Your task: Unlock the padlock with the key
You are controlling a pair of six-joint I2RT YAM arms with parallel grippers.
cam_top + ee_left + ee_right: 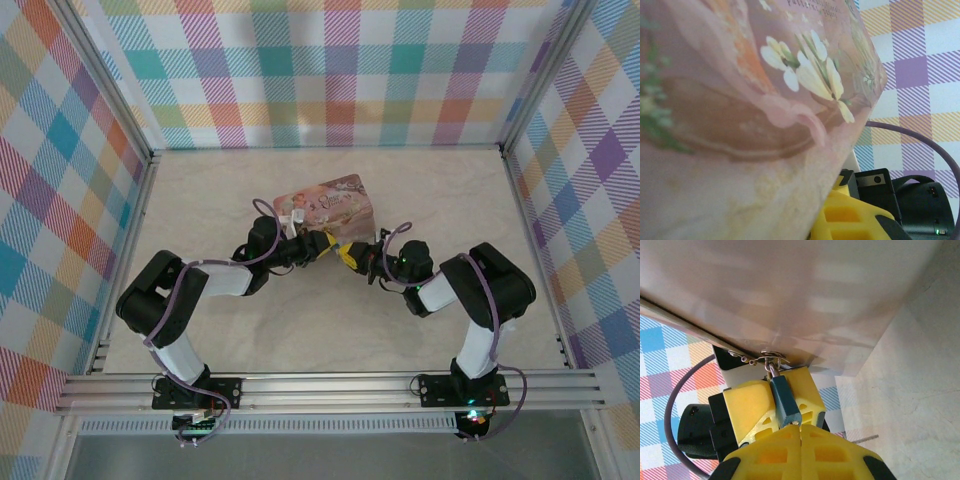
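Padlock (pixel 785 401) hung at the tin's (pixel 325 208) near edge, pinched by the left gripper (pixel 335 250) to steady it. Right gripper (pixel 800 432), pressed together, met its free end from the right, presumably presenting the key.

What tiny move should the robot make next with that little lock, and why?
Probably a gentle twist of the right gripper. Its shut fingers meet the underside of the padlock, where a metal sliver, likely the key, sits; the left gripper holds the lock, whose shackle looks closed through the hasp on the tin.
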